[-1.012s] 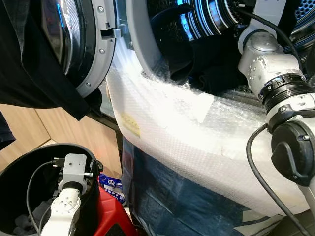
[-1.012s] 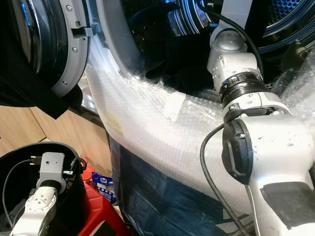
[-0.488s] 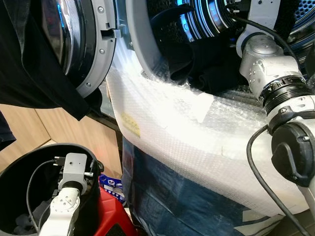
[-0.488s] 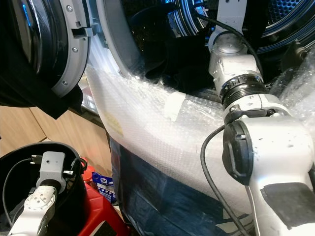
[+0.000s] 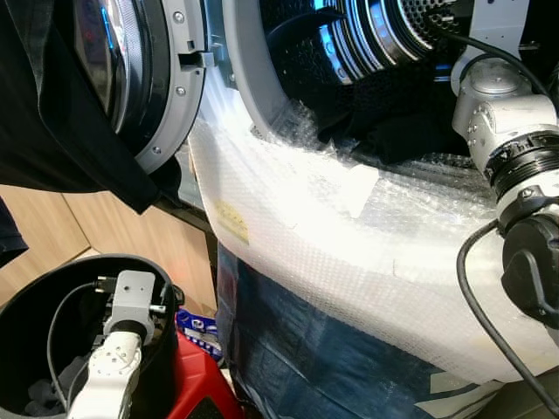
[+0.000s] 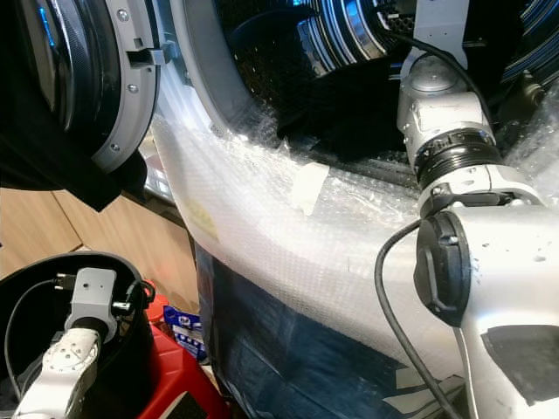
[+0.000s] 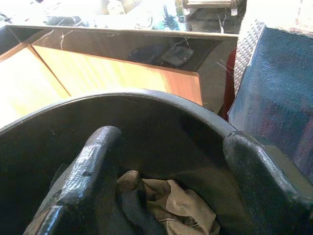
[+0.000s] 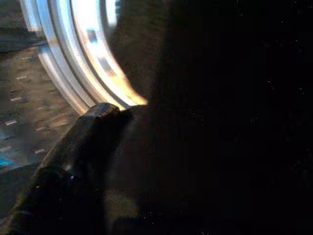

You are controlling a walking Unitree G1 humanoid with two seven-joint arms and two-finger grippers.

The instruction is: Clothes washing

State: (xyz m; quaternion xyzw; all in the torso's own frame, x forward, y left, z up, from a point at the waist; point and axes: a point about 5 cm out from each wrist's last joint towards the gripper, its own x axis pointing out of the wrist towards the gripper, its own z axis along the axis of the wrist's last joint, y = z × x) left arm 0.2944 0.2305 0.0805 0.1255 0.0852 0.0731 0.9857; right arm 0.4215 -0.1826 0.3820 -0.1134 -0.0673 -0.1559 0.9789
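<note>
Low on the left, the left end effector [image 7: 166, 196] hangs inside the black laundry bucket [image 5: 35, 305], fingers apart over crumpled clothes [image 7: 171, 205], probably ready for another load. To the right, the bubble-wrapped washer rim [image 5: 349, 236] fronts the drum [image 5: 384, 35], where the right arm [image 5: 507, 131] reaches among dark clothes [image 5: 393, 131]; I cannot tell its end effector's grip.

Black clothes [image 5: 393, 131] heaped in open washer drum [image 5: 384, 35], more in bucket [image 7: 166, 205]
</note>
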